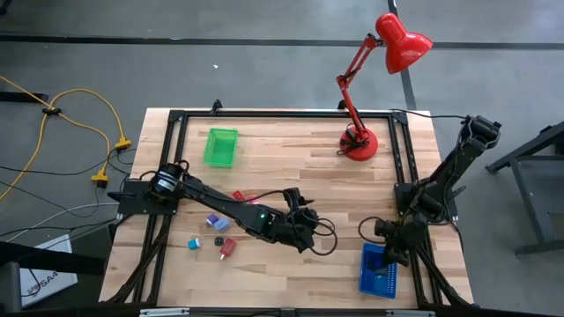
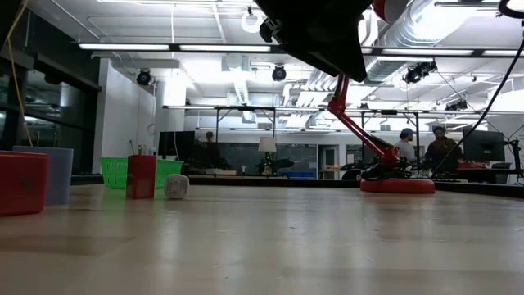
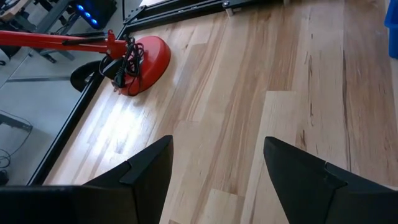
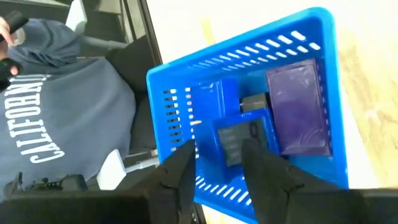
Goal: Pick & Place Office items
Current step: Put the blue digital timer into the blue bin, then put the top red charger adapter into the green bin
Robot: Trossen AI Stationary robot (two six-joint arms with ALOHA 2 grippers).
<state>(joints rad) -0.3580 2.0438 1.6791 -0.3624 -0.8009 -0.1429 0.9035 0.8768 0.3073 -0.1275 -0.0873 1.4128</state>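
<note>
Several small office items lie loose near the table's left near corner: a teal piece point(image 1: 192, 241), a lilac-blue block point(image 1: 211, 222), a black piece point(image 1: 218, 241) and a red block point(image 1: 228, 249). Another red piece point(image 1: 240, 195) lies by the left arm. My left gripper point(image 1: 308, 227) point(image 3: 217, 163) hangs open over bare wood at mid-table, holding nothing. My right gripper point(image 1: 388, 239) point(image 4: 219, 163) is open above the blue perforated tray point(image 1: 377, 271) point(image 4: 174, 99). In that tray lie a lilac block point(image 4: 298, 109), blue pieces point(image 4: 239, 140) and a dark clip point(image 4: 254, 101).
The green tray point(image 1: 220, 147) point(image 2: 115, 170) sits near the far left corner. The red desk lamp stands on its base point(image 1: 359, 143) point(image 3: 146, 62) point(image 2: 397, 184) at far right. A person in a grey sweatshirt point(image 4: 62, 124) is just past the near edge by the blue tray.
</note>
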